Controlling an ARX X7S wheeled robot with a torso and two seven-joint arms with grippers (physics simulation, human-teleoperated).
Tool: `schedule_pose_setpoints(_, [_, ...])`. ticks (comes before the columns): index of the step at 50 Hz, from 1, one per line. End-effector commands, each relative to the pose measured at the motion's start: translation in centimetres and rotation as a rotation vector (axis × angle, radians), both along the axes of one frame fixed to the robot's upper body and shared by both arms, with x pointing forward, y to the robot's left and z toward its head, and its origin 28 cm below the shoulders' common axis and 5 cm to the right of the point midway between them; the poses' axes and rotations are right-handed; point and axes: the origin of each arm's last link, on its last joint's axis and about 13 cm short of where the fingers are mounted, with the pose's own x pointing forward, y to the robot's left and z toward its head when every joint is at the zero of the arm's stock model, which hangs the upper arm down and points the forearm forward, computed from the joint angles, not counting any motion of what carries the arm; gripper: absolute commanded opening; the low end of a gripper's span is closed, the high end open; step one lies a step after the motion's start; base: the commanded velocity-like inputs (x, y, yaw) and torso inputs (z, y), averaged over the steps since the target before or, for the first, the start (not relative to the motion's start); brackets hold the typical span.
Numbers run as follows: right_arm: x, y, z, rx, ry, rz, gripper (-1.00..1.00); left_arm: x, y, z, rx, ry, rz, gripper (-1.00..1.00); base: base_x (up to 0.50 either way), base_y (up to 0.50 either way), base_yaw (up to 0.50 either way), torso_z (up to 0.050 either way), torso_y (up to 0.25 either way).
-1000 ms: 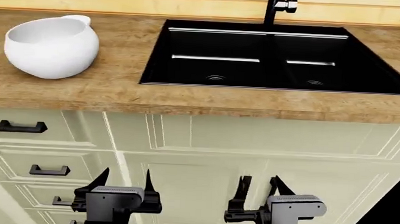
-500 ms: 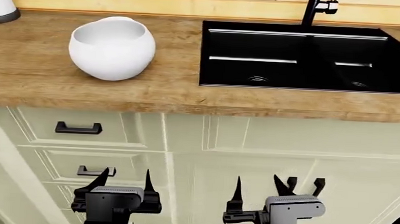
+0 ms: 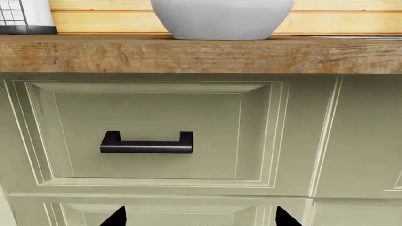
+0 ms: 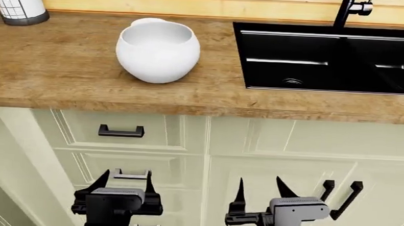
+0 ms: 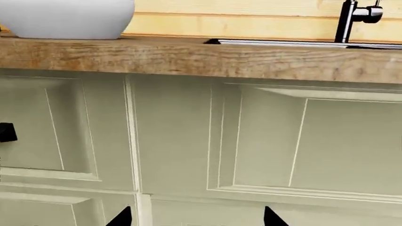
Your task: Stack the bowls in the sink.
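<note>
A large white bowl (image 4: 157, 52) stands on the wooden counter, left of the sink (image 4: 313, 72). The rim of a smaller white bowl (image 4: 147, 22) shows just behind it, touching or nearly so. The sink is black with two basins, and both look empty. My left gripper (image 4: 124, 180) and right gripper (image 4: 260, 189) hang open and empty, low in front of the cabinet fronts and well below the counter. The left wrist view has the large bowl (image 3: 221, 19) above the counter edge, with the left gripper (image 3: 201, 219) open. The right wrist view shows the large bowl (image 5: 69, 19) and the open right gripper (image 5: 195, 217).
A white canister with a grid pattern (image 4: 16, 0) stands at the counter's back left. A black faucet (image 4: 349, 9) rises behind the sink. Cream drawers with black handles (image 4: 121, 131) and cabinet doors face the grippers. A drawer handle (image 3: 148, 143) sits close ahead of the left wrist.
In the head view the bowls and sink have slid right and the canister has come into view at left, so my view has shifted left along the counter. Both grippers stay open and low.
</note>
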Motion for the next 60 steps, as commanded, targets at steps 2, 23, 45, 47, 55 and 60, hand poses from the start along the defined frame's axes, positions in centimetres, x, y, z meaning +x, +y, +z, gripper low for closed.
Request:
schedule_pose_setpoints(2, [-0.2, 0.2, 1.5, 0.021, -0.009, 0.013, 1.0, 0.2, 0.1, 0.8, -0.046, 0.008, 0.02, 1.0, 0.0, 0.0, 0.0, 0.0, 0.0])
schedule_pose_setpoints(23, [-7.6, -4.0, 30.0, -0.138, -0.323, -0.142, 1.0, -5.0, 4.9, 33.1, 0.127, -0.292, 0.224, 1.0, 0.0, 0.0, 0.0, 0.0, 0.0])
schedule_pose_setpoints(45, [-6.3, -3.1, 37.5, -0.242, -0.298, -0.236, 1.0, -8.9, 4.7, 43.0, 0.496, -0.045, 0.126, 1.0, 0.0, 0.0, 0.0, 0.0, 0.0])
schedule_pose_setpoints(47, [-6.0, -3.0, 37.4, -0.225, -0.293, -0.219, 1.0, -8.9, 4.9, 43.0, 0.494, -0.041, 0.13, 1.0, 0.1, 0.0, 0.0, 0.0, 0.0])
schedule_pose_setpoints(55, [-4.8, -2.4, 36.6, -0.212, -0.277, -0.173, 1.0, -8.9, 5.1, 42.2, 0.489, 0.006, 0.118, 1.0, 0.5, 0.0, 0.0, 0.0, 0.0])
schedule_pose_setpoints(60, [-4.5, -2.1, 36.7, -0.229, -0.277, -0.166, 1.0, -8.8, 5.1, 42.2, 0.486, 0.006, 0.112, 1.0, 0.5, 0.0, 0.0, 0.0, 0.0])
